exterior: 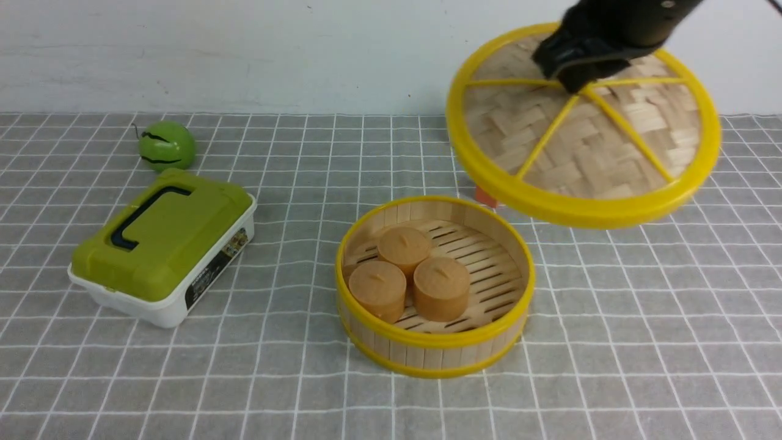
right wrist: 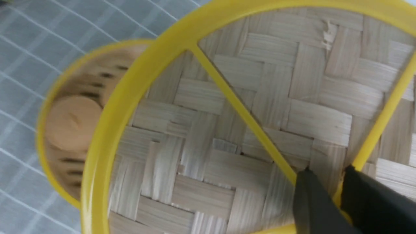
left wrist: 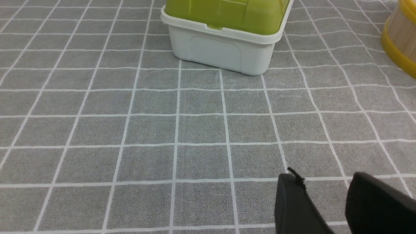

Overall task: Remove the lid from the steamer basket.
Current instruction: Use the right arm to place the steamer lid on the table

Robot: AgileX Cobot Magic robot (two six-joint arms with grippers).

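Observation:
The lid [exterior: 586, 140] of woven pale bamboo with a yellow rim and spokes hangs tilted in the air, up and to the right of the steamer basket [exterior: 435, 351]. My right gripper [exterior: 574, 76] is shut on the lid's yellow hub. In the right wrist view the fingers [right wrist: 312, 201] pinch the hub, with the lid [right wrist: 227, 130] filling the frame and the basket [right wrist: 61, 130] below. The basket stands open on the cloth with three tan round buns [exterior: 406, 272] inside. My left gripper [left wrist: 320, 195] hovers low over bare cloth, its jaws apart and empty.
A white box with an olive-green lid [exterior: 162, 244] lies at the left; it also shows in the left wrist view [left wrist: 224, 35]. A small green ball [exterior: 167, 145] sits behind it. A small orange thing [exterior: 486, 197] peeks out under the lid. The wall runs along the back.

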